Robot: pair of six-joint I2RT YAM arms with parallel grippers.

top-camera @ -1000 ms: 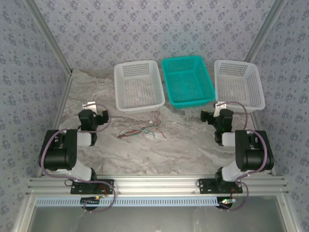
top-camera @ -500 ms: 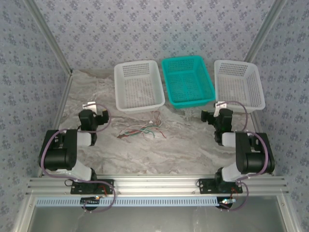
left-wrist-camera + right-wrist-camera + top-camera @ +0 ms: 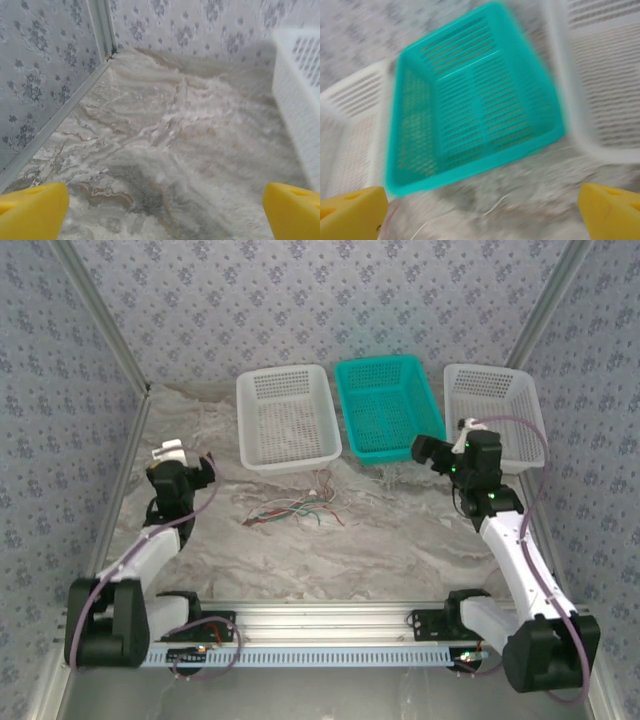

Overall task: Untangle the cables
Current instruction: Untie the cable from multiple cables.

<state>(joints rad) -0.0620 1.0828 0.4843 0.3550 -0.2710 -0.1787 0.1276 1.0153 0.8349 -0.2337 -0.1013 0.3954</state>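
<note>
Tangled cables on marble tabletop, just before left white basket, teal basket and right white basket alongside, mesh floors bare, left gripper over table's left side, fingers wide apart, right gripper facing teal basket, fingers spread.

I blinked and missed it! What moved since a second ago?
Both arms unfolded. The left arm stretched out and slightly left; the right arm reached toward the teal basket. The left fingers and right fingers are open, holding nothing. The cables and white baskets stayed put.
</note>
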